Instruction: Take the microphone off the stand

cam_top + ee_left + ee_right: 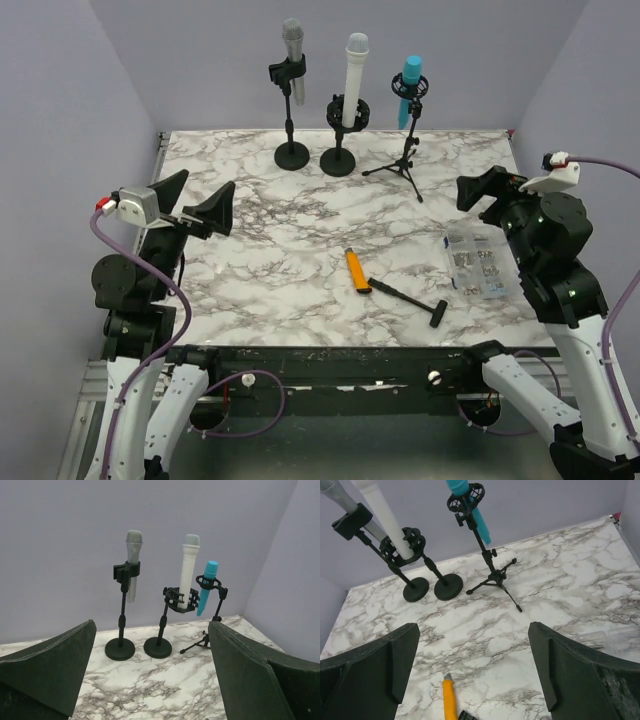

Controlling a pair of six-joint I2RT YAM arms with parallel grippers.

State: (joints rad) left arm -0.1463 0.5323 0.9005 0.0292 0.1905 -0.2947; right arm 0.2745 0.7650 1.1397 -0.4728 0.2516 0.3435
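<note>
Both arms drawn back, nothing held.
The left end effector [206,190] and right end effector [482,188] hover with jaws wide apart.

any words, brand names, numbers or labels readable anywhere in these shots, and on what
No text can be read in any view.
grey microphone, white microphone, blue microphone: no brand or marking shows.
clear parts box: too small to tell whether it carries any print.
orange-handled tool: no marking visible.
</note>
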